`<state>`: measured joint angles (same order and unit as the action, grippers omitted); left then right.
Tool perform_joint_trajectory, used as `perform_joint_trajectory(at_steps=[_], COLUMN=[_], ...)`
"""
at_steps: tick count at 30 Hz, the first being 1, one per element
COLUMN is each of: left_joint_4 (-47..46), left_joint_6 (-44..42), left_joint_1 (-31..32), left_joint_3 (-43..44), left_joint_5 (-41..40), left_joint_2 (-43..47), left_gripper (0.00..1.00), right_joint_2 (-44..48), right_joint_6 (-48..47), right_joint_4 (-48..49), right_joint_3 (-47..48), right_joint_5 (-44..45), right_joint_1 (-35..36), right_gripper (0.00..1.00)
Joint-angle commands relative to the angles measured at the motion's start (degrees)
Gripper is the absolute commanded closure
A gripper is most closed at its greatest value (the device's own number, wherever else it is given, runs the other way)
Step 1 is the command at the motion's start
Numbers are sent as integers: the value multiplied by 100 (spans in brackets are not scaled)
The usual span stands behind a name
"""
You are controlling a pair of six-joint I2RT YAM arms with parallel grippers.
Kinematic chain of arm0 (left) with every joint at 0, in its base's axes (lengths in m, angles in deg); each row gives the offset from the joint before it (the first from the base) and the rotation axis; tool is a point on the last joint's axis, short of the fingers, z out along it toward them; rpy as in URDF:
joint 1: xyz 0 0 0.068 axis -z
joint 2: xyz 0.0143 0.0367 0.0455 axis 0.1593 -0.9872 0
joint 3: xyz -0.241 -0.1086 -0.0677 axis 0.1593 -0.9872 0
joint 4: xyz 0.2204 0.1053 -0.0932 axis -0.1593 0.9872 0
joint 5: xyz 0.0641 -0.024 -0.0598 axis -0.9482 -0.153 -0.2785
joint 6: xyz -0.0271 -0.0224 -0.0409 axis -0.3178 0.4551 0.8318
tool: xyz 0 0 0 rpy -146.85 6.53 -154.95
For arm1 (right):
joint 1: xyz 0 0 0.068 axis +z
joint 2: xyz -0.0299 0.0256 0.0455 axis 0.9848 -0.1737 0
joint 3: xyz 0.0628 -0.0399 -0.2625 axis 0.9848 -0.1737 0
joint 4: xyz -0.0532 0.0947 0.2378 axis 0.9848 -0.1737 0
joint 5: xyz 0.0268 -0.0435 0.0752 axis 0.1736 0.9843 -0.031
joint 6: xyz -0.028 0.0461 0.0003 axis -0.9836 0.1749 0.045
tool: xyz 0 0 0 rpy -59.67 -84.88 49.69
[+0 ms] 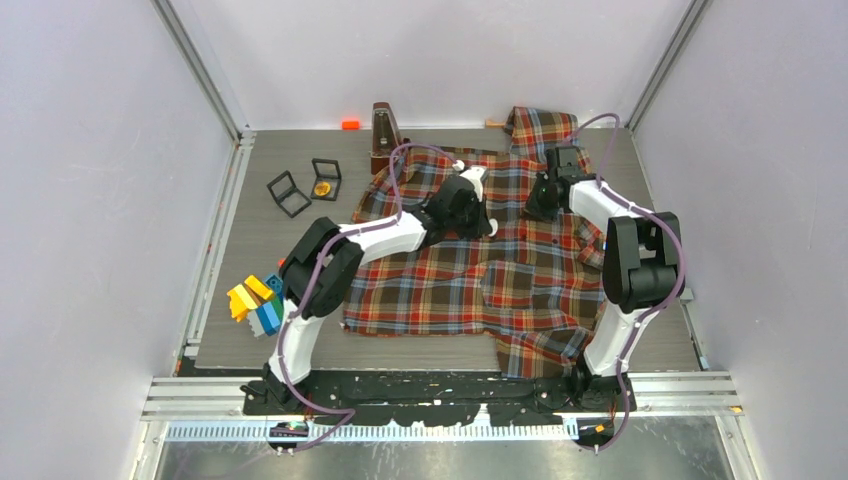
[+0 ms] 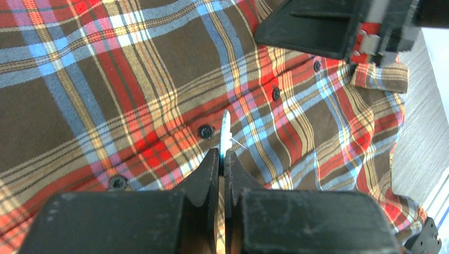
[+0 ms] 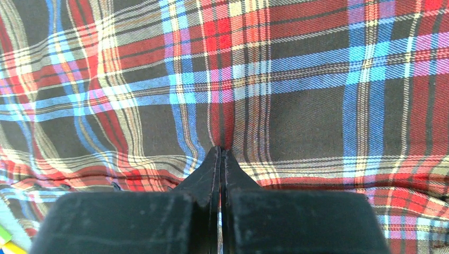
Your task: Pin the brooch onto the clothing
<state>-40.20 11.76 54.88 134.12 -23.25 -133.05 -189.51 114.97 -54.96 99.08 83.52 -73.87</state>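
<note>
Top external view, and the plaid shirt (image 1: pixel 470 285) is laid out flat across the grey counter (image 1: pixel 250 245), covering its middle and right side. The left arm (image 1: pixel 385 235) and right arm (image 1: pixel 630 262) both reach over the shirt's far half, close to each other. Down to the left wrist view: the left end effector (image 2: pixel 222 159) has its jaws squeezed tight on the brooch (image 2: pixel 226 126). That's a thin pale piece seen edge-on, poking out past the fingertips right above the shirt's button strip, just beside one of the dark buttons (image 2: pixel 205 130). Whether it touches the cloth, can't tell from here. Over to the right wrist view: the right end effector (image 3: pixel 221 154) is closed up as well, fingers pressed together, tips down against a brown-and-red check of the shirt. Whether a fold of cloth is nipped between them can't be made out. On the bare counter left of the shirt sit two black frames (image 1: pixel 288 192). A heap of coloured blocks (image 1: pixel 255 300) sits at the near-left edge, apart from the cloth.
</note>
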Motion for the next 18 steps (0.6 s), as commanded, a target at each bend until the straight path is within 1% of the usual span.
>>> perform_joint_trajectory(at_steps=[1,9,18], left_joint_4=[-394,-316,-204], left_joint_6=[264,440,373], left_joint_1=[17,43,43], left_joint_3=[501,1264,1459], left_joint_5=[-154,-28,-2], left_joint_2=[-401,-1143,-1371], left_gripper=[100,100,100], right_joint_2=[396,483,361], right_joint_6=[163,36,-10], right_joint_4=[499,531,555], right_joint_3=[-120,-212,-171], right_joint_5=[-584,-861,-1447], right_joint_1=[-41,-51,-46], right_gripper=[100,100,100])
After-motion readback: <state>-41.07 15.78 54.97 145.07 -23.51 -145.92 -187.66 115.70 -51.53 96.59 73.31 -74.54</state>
